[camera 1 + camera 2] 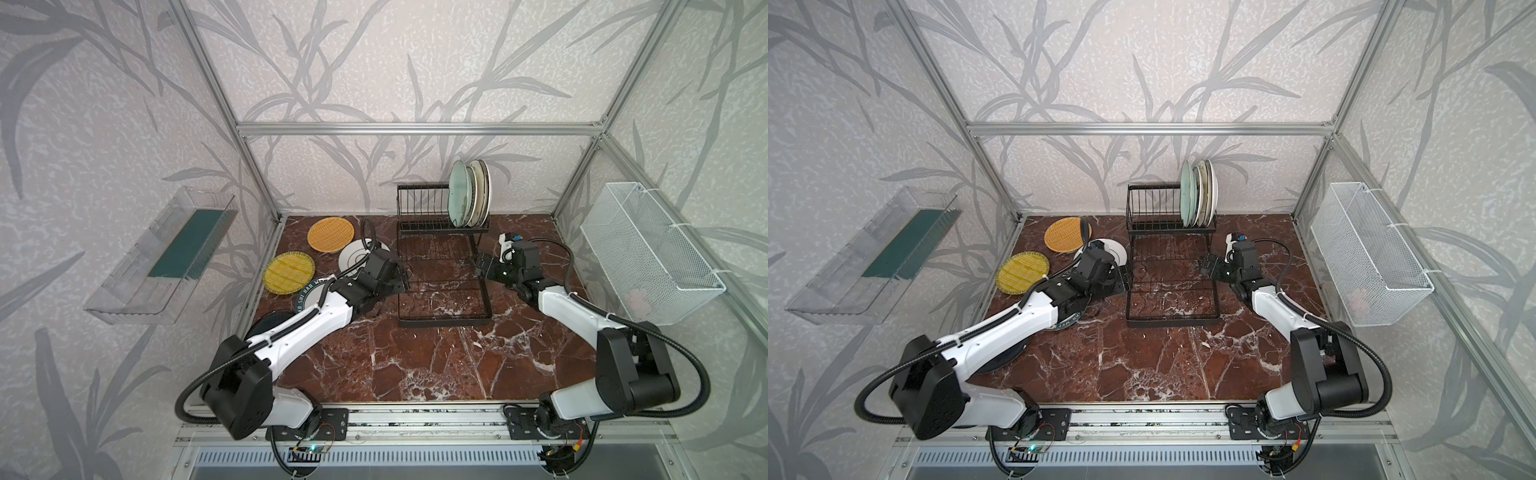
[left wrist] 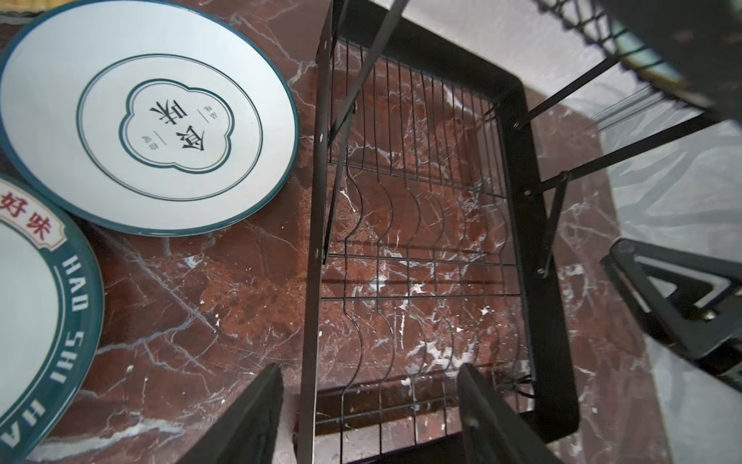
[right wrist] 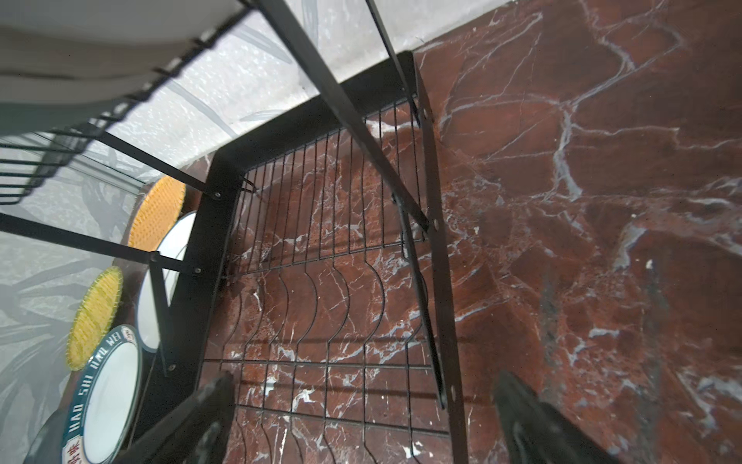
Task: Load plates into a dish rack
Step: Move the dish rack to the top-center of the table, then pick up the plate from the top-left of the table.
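Observation:
The black wire dish rack [image 1: 442,320] [image 1: 1173,320] stands at the back centre, with at least four plates [image 1: 469,193] upright in its upper slots. On the table to its left lie an orange plate [image 1: 331,235], a yellow plate [image 1: 289,272], a white emblem plate [image 2: 172,116] and a teal-rimmed lettered plate [image 2: 40,313]. A black plate [image 1: 266,324] shows under the left arm. My left gripper [image 2: 369,385] is open, straddling the rack's left base rail [image 2: 317,241]. On the opposite side my right gripper [image 3: 365,393] is open over the right rail [image 3: 435,257]. Neither holds anything.
A clear plastic bin [image 1: 166,257] hangs on the left wall and a white mesh basket [image 1: 648,253] on the right wall. Aluminium frame posts stand at the back corners. The red marble tabletop [image 1: 415,365] stretches in front of the rack.

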You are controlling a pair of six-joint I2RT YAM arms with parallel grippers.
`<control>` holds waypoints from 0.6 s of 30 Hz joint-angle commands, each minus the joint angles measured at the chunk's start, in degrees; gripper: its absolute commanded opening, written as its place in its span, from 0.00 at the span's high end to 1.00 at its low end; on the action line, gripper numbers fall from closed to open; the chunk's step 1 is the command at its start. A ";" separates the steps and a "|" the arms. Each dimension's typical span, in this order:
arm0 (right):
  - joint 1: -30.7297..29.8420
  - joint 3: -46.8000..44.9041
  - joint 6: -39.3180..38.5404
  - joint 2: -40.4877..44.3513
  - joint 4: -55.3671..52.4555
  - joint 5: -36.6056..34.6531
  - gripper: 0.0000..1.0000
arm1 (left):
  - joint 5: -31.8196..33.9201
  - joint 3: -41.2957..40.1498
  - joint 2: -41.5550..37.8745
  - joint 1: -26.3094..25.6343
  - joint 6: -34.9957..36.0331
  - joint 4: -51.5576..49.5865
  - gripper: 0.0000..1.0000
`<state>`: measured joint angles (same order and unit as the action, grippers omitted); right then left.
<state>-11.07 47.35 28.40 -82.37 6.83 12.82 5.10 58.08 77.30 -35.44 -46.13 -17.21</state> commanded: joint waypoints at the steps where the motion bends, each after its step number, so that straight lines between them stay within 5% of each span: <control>1: 0.18 -2.97 2.29 5.78 1.02 2.88 0.01 | -2.84 -4.34 -5.35 3.89 -6.91 1.57 0.25; 5: -0.11 -6.48 6.17 12.12 4.20 6.00 0.01 | -6.92 -10.70 -8.43 8.76 -17.13 11.88 0.13; 9: -0.43 -5.99 8.59 17.23 0.42 6.26 0.01 | -6.69 -13.14 -4.48 10.77 -26.01 20.08 0.12; 18: -1.06 -4.36 8.56 25.08 -8.13 8.69 0.01 | -3.14 -17.65 12.63 11.25 -44.62 44.01 0.35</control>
<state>-11.79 42.61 36.64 -59.05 0.82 19.20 -0.82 41.25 86.94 -24.36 -82.00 15.94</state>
